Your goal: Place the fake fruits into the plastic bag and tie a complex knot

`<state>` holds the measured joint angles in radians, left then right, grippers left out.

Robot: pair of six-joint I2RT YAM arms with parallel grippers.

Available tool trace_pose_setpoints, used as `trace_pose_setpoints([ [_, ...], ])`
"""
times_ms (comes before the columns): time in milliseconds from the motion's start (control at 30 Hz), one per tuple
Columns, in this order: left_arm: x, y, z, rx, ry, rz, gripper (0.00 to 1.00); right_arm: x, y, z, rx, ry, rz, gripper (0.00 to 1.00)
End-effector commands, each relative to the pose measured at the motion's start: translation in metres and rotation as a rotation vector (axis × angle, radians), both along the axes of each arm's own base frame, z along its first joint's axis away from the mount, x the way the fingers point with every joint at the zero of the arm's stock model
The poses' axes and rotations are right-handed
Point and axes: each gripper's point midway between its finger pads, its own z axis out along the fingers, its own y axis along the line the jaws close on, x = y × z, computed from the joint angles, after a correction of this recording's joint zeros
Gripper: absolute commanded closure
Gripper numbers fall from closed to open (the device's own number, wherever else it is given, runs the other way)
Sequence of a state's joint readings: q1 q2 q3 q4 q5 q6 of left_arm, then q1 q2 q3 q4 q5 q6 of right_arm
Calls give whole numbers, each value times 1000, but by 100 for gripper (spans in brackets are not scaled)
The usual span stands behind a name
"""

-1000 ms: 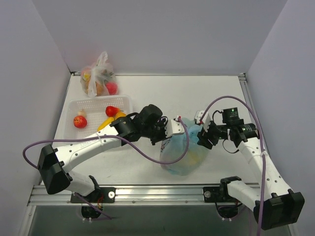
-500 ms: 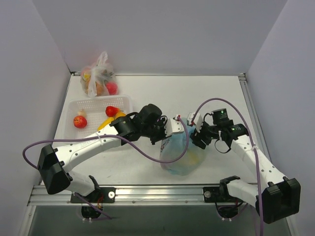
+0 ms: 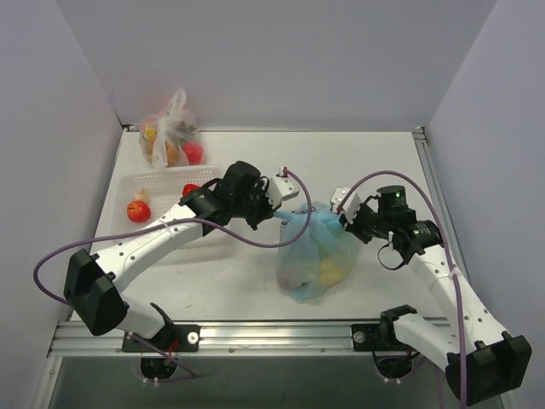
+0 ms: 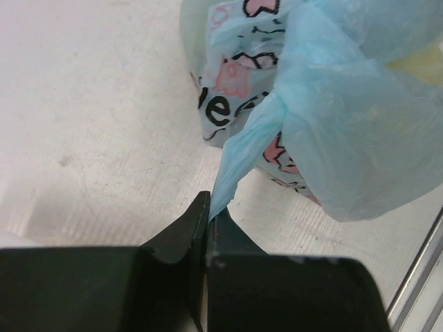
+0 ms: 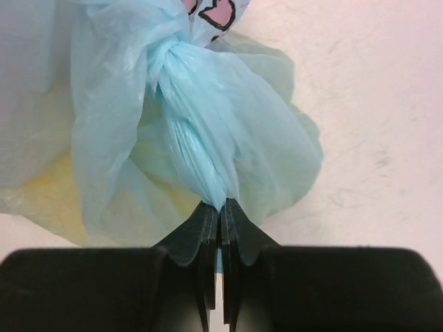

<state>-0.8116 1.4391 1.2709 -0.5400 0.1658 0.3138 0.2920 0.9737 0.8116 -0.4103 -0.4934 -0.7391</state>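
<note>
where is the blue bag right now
In the top view the plastic bag sits centrally, right of the white basket, its twisted ends pinched by the left gripper and right gripper on either side.

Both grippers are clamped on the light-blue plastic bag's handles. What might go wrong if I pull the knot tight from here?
1. The left gripper pinches its thin twisted handle strand only at its very tip, so the strand may slip out.
2. The right gripper holds the film leading to the small twisted knot; a hard pull could tear it.
3. The translucent light-blue plastic bag rests unanchored, so uneven pulling might drag it.
</note>
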Motion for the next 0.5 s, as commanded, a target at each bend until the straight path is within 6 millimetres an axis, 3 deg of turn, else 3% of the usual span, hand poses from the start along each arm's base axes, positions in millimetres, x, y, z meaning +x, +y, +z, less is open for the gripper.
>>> trace_pose_setpoints([
  [0, 26, 36, 17, -10, -39, 143, 100, 13, -34, 20, -110, -76, -92, 100],
  [133, 37, 59, 27, 24, -101, 173, 100, 28, -47, 47, -104, -134, -143, 100],
  [267, 46, 83, 34, 49, -139, 218, 100, 41, -61, 59, -127, -163, -173, 100],
  [367, 55, 102, 37, 55, -156, 243, 100, 51, -80, 61, -158, -170, -215, 100],
  [467, 60, 118, 29, 79, -155, 250, 100, 54, -99, 48, -200, -145, -239, 100],
])
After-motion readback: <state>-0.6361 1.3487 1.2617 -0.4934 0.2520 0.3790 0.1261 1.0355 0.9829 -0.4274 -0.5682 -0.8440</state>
